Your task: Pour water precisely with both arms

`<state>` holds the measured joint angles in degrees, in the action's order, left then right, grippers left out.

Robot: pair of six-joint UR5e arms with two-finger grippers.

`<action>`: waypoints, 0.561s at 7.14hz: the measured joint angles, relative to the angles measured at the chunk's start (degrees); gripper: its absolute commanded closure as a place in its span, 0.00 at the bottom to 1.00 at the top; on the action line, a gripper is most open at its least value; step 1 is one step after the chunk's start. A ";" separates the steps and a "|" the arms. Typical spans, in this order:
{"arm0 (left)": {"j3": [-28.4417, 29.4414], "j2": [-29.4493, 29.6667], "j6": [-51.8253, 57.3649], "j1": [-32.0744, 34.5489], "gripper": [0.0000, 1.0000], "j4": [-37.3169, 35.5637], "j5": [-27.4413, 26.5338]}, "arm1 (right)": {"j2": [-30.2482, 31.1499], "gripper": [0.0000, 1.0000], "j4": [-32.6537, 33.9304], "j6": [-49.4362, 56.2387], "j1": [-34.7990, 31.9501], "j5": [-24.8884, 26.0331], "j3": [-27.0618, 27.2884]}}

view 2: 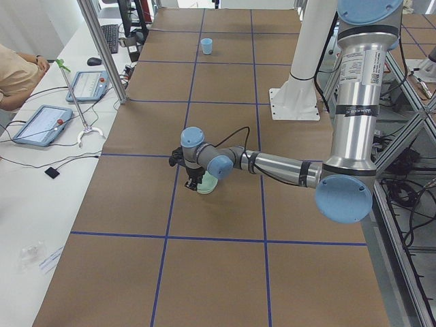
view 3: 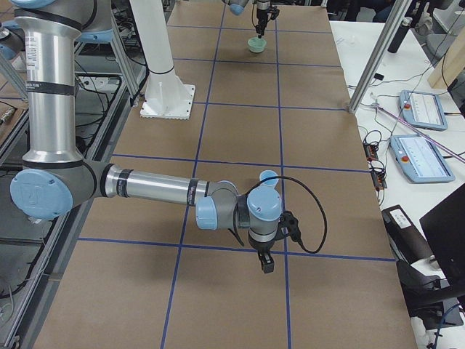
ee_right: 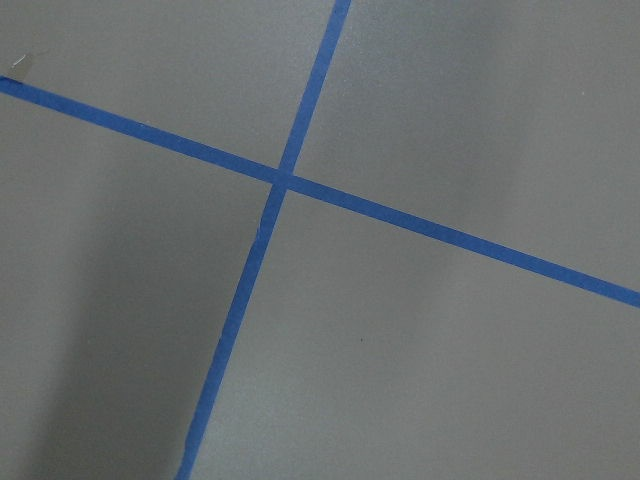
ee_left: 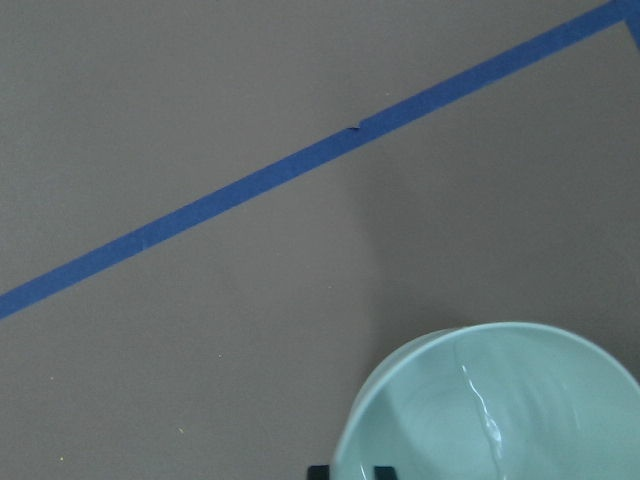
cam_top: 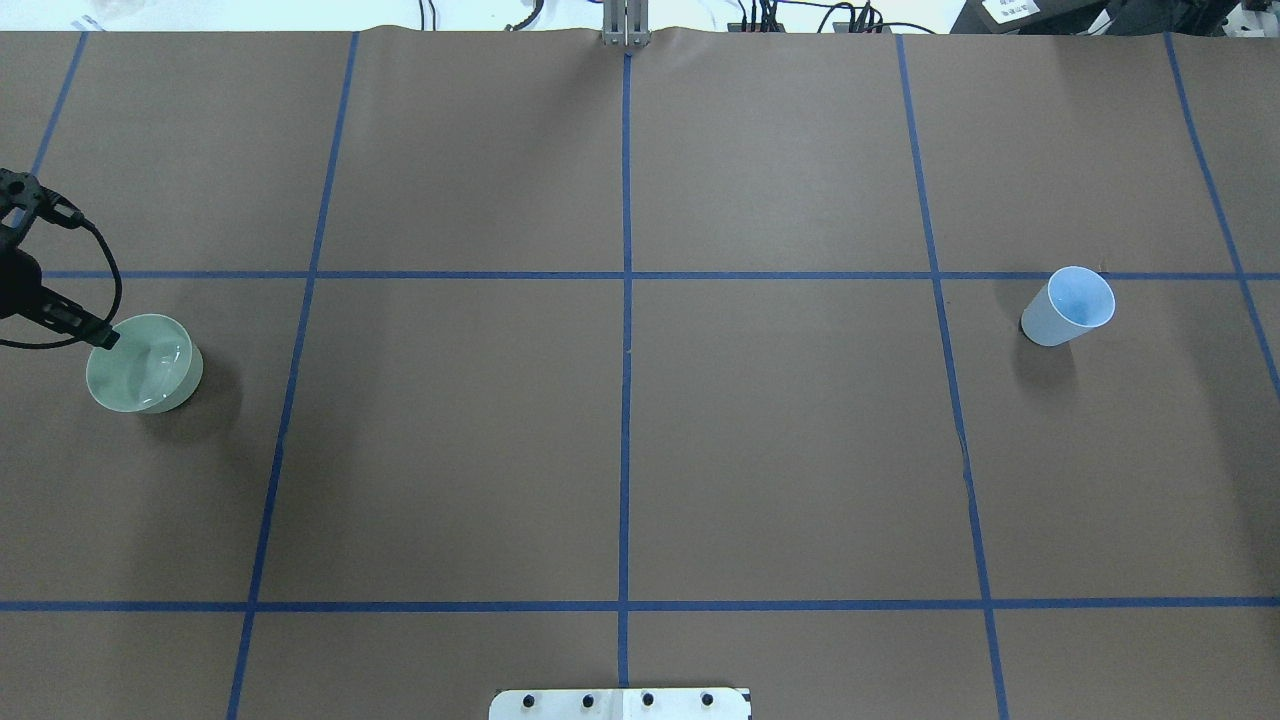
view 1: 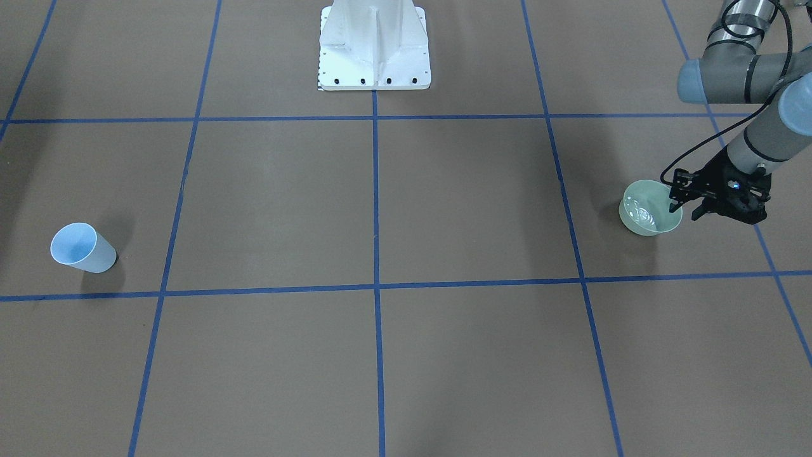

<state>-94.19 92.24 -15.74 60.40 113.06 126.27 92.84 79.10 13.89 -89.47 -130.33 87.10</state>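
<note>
Near the worktop's left edge the bowl (view 1: 641,230) stands with the water (view 1: 642,212) in it. The left jaws straddle its rim, released, no longer pinching. Best to close squarely on the rim, then lift slow and level, or the water slops. Near the right edge stands the cup (cam_top: 1065,308), the right arm (view 3: 160,189) close by; whether the right jaws are clenched I cannot tell.

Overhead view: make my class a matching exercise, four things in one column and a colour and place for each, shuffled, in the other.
1 bowl
2 cup
3 pedestal
4 left gripper

A pale blue, on the robot's right side
B black, at the bowl's rim
C white, at the view's bottom middle
D pale green, with water in it

Pairs: 1-D, 2-A, 3-C, 4-B
</note>
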 measured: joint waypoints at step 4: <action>-0.08 1.06 7.04 13.56 0.00 -5.48 6.60 | 0.14 0.00 0.00 -0.01 0.07 0.62 -0.33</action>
<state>-94.27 93.30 -8.70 73.96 107.57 132.87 92.98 79.10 13.88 -89.40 -129.70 86.77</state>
